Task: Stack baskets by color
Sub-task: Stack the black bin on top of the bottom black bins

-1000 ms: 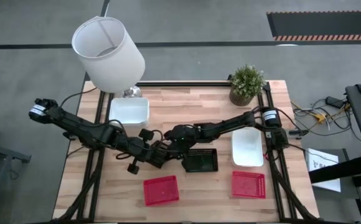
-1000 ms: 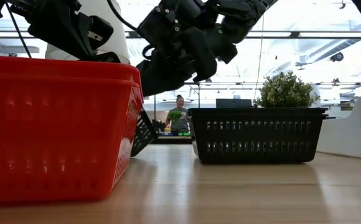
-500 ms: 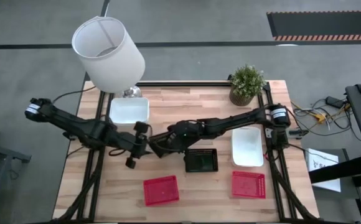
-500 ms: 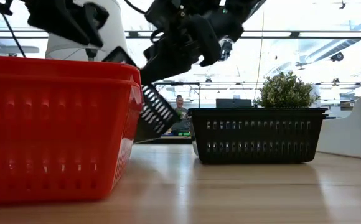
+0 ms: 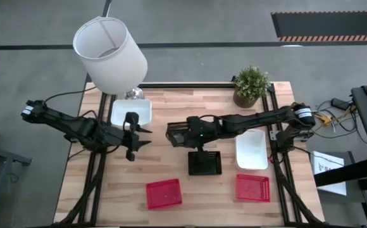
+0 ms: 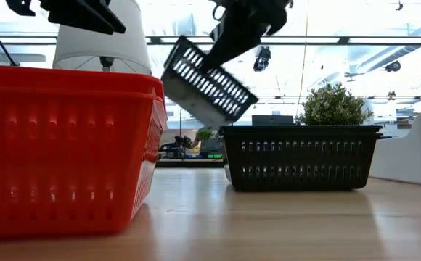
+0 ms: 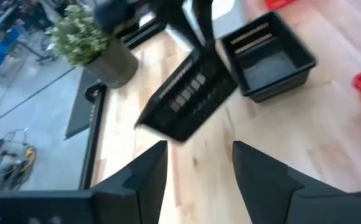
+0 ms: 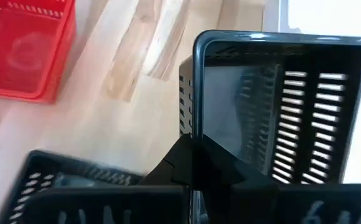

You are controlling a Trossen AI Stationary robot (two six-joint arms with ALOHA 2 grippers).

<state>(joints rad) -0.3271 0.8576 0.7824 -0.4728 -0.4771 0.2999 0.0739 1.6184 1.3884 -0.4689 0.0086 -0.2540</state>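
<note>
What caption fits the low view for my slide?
Right tool lifts a tilted black basket above the table, beside another black basket and a red basket.

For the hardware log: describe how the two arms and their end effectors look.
Both arms are dark, slim and jointed, each with a pale band near its base. The left end effector has two dark, flat, tapered fingers. The right end effector is equally dark. Thin dark cables trail behind both.

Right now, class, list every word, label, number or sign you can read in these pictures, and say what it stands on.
None can be read.
Sheet of paper beside the table: dark marks, too small to read.
Black basket held by the right gripper: no label shows.
Red baskets and lampshade: plain.
</note>
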